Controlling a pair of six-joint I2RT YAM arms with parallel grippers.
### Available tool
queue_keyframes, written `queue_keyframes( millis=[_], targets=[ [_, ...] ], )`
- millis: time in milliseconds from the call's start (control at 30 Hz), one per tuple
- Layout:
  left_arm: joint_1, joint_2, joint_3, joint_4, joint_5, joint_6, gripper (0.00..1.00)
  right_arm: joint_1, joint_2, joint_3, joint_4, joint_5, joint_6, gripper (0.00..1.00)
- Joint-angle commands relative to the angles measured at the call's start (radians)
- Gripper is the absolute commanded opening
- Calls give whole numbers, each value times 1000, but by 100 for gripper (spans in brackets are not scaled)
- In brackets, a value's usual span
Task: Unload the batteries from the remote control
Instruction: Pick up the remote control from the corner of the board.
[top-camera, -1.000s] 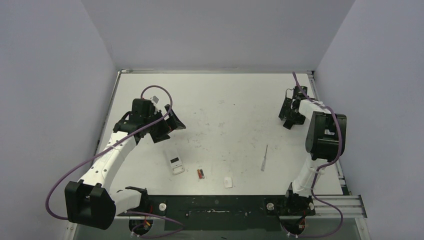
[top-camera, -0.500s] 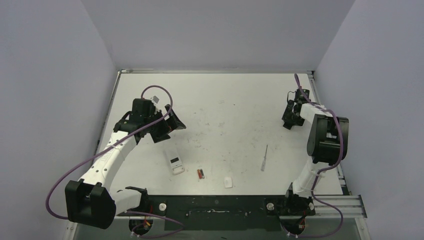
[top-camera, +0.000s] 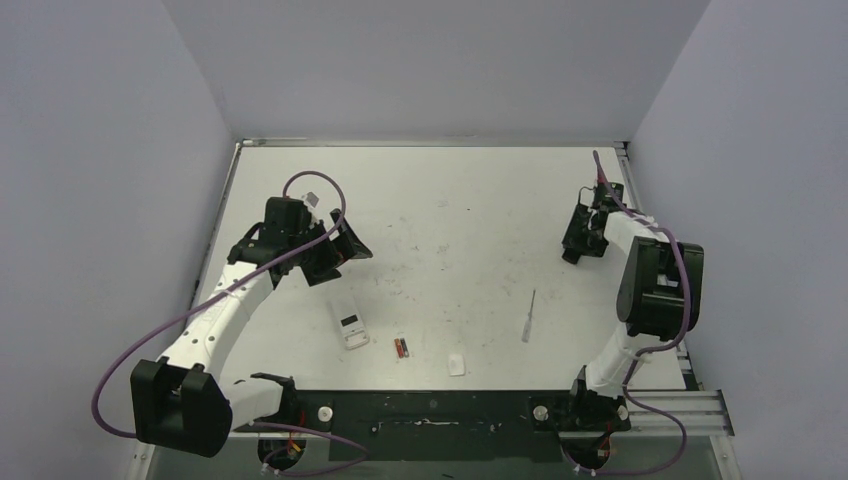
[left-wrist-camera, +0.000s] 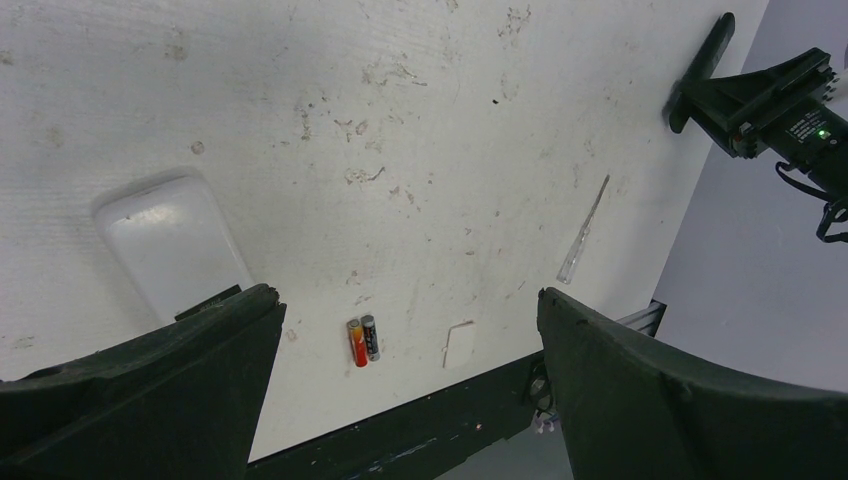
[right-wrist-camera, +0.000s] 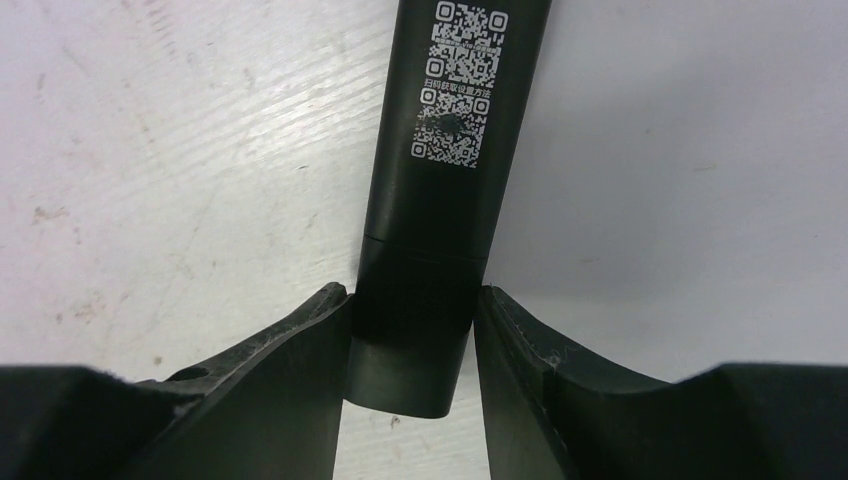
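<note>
the right claw is clamped on the near end of a black remote, one finger pressed to each side. the remote's body, with its qr label, runs straight ahead of the claw over the white table. the left claw hangs with its fingers wide apart and nothing between them; a white remote lies below, partly behind one finger, two batteries, one reddish and one dark, lie touching side by side under the gap, a small white piece sits just beside them, and a thin clear stick lies farther ahead.
</note>
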Motion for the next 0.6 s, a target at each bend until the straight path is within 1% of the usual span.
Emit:
queue_keyframes(
  millis=[0,333,400,567],
  targets=[
    [5,7,8,56,20,-4,98,33,-99,-9,1,-72,-25,29],
    [4,27,10,63,35,-14,98,169,-171,-34,34,-136,-39,28],
    [4,29,9,68,41,-16,98,218,-176,-36,43,-141,-40,26],
    [4,36,9,79,56,-23,98,357,-216,-70,92,-160,-55,25]
  ],
)
